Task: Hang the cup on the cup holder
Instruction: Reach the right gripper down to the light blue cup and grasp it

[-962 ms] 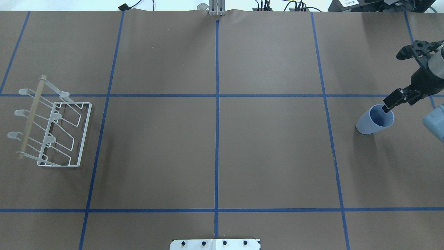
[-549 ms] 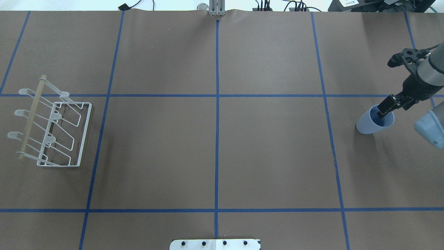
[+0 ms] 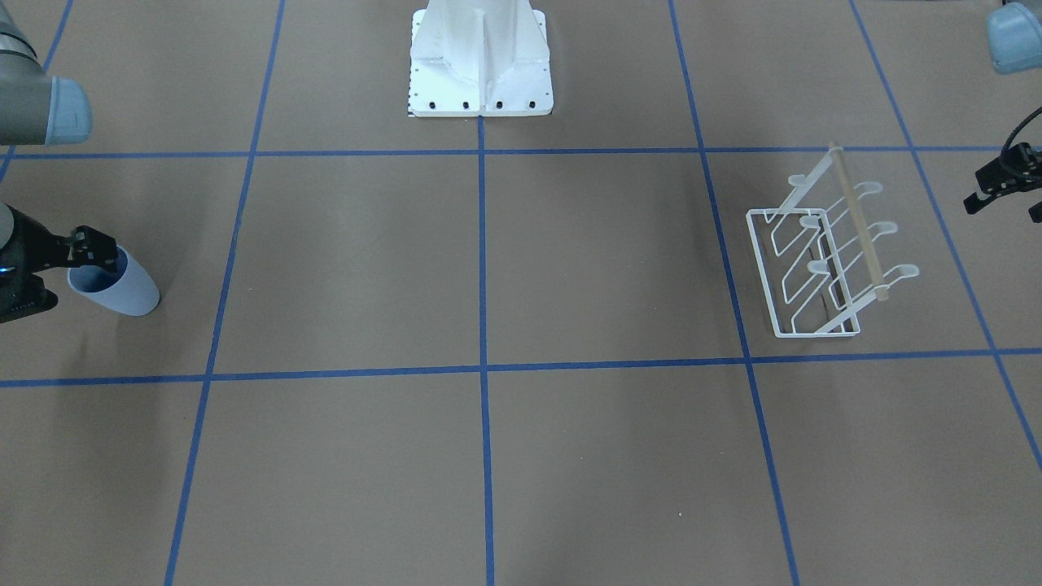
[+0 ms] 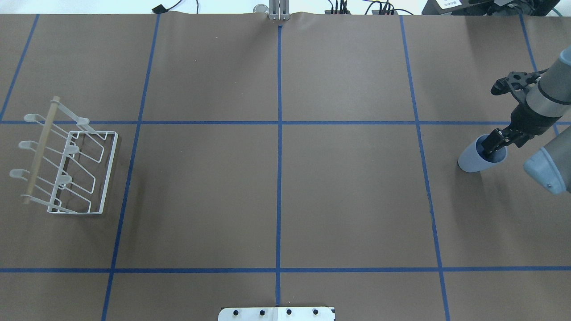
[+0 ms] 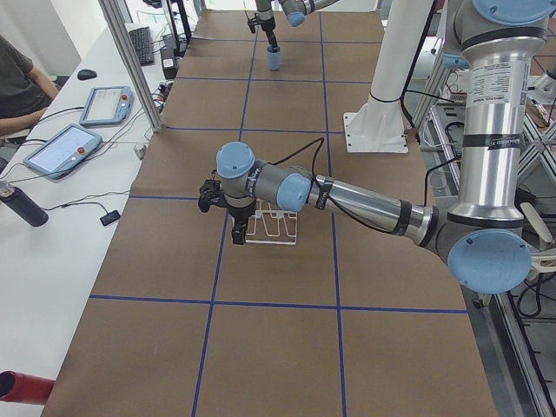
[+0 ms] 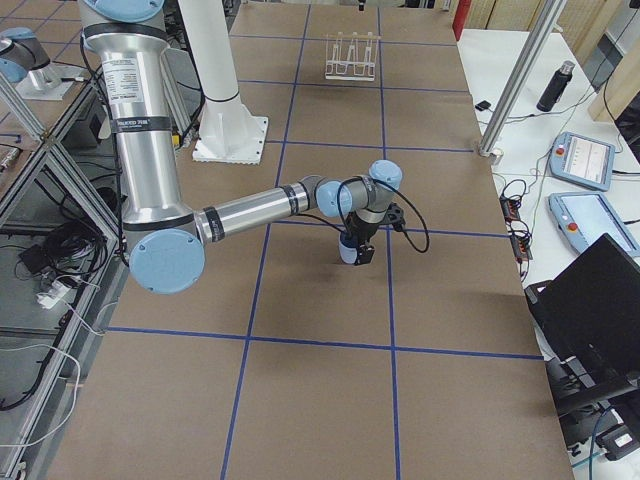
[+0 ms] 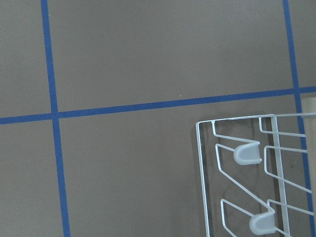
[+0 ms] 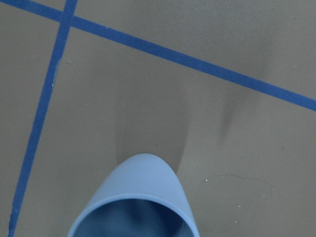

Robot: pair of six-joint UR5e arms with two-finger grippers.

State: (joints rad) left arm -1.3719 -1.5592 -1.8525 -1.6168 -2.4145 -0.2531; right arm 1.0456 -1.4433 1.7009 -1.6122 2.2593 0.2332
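On the brown table (image 4: 312, 200), the open right gripper (image 4: 494, 117) has 1 finger (image 4: 494, 143) inside the cup (image 4: 468, 161).

Silver arms (image 6: 135, 110), pale blue joint caps (image 6: 165, 262)

Printed labels on the arms
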